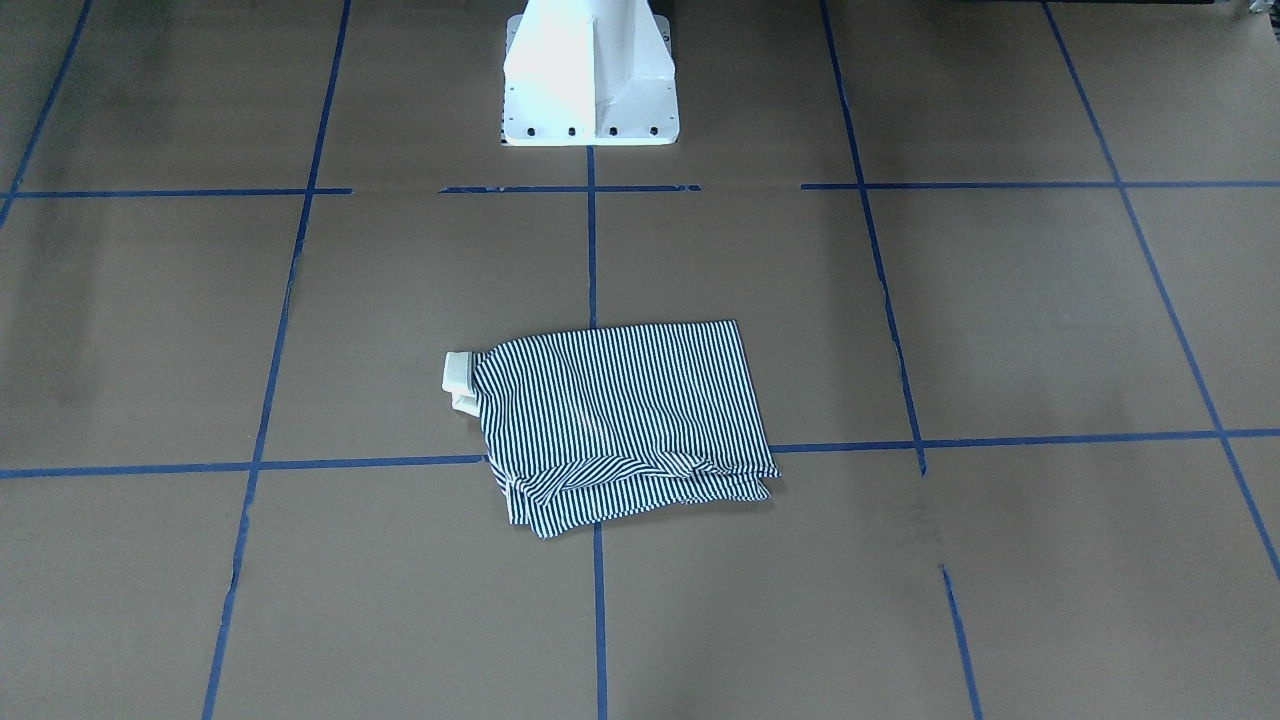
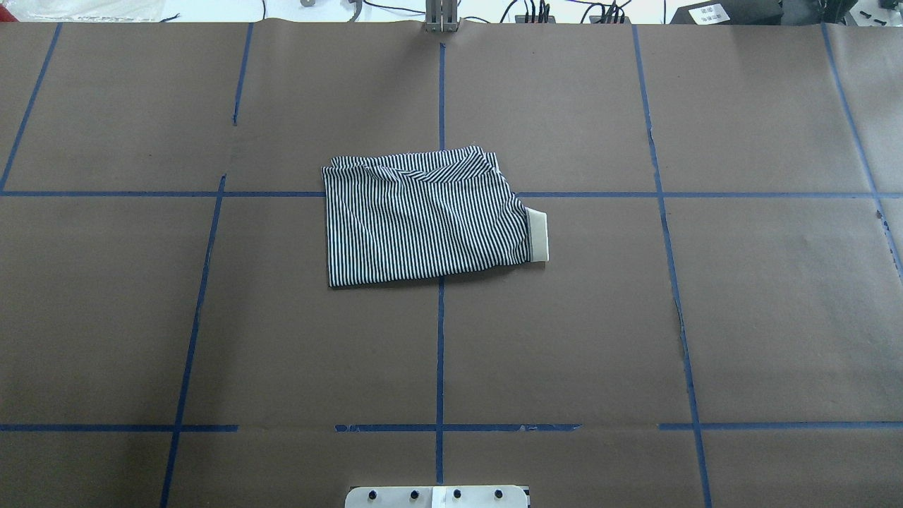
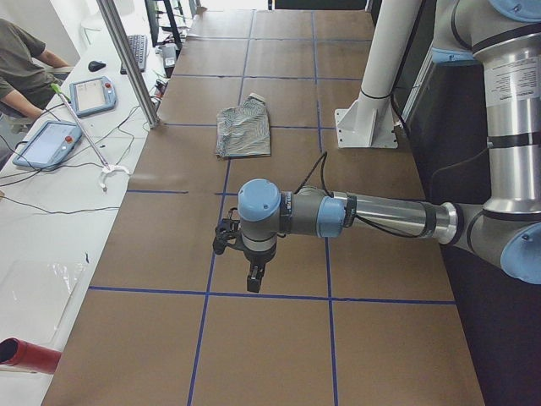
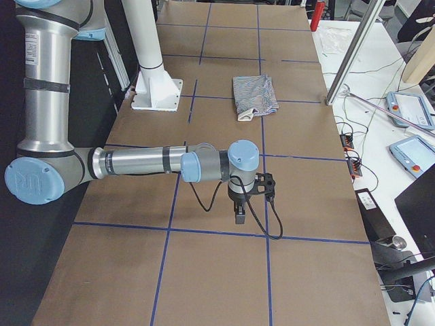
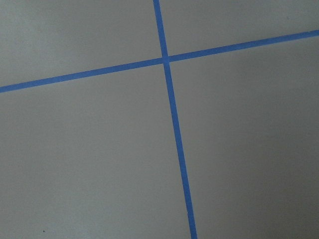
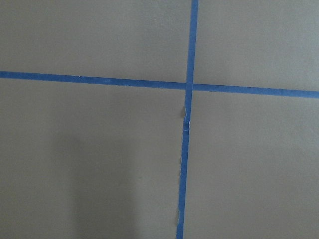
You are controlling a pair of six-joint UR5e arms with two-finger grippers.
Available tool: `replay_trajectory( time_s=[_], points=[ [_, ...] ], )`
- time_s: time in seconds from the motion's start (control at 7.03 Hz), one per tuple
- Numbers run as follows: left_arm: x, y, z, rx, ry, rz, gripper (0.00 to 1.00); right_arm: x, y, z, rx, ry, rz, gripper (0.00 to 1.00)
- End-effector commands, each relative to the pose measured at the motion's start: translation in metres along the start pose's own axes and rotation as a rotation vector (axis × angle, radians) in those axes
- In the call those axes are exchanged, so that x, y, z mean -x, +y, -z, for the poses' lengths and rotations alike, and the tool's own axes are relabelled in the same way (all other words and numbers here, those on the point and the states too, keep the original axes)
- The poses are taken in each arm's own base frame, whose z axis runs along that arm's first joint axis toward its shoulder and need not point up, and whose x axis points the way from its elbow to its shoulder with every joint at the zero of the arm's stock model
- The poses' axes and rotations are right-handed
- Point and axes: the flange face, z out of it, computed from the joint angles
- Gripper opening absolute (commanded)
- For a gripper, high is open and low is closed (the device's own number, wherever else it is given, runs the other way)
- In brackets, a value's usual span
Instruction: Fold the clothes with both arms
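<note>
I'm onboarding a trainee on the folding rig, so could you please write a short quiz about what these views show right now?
1. True or false: the left end effector and the right end effector both hang clear of the striped polo shirt.
2. The shirt's cream collar sticks out toward: A) the robot's left, B) the robot's right, C) the robot's base.
3. How many garments lie on the table?

Key: 1 true; 2 B; 3 one.
</note>
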Motion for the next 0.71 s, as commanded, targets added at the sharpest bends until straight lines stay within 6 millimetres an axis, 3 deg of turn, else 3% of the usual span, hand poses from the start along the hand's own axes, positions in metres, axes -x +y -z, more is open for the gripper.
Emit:
replay_trajectory(
  time_s=[0.0,0.57],
  points=[
    [0.0,0.002,-0.002,-0.001,0.028,0.006,1.0,0.0,0.001,-0.001,0.005,-0.006,-0.004,1.0],
    [0.01,0.023,-0.013,0.018,0.022,0.023,1.0,0.009,0.006,0.006,-0.002,-0.028,0.005,1.0]
  ],
)
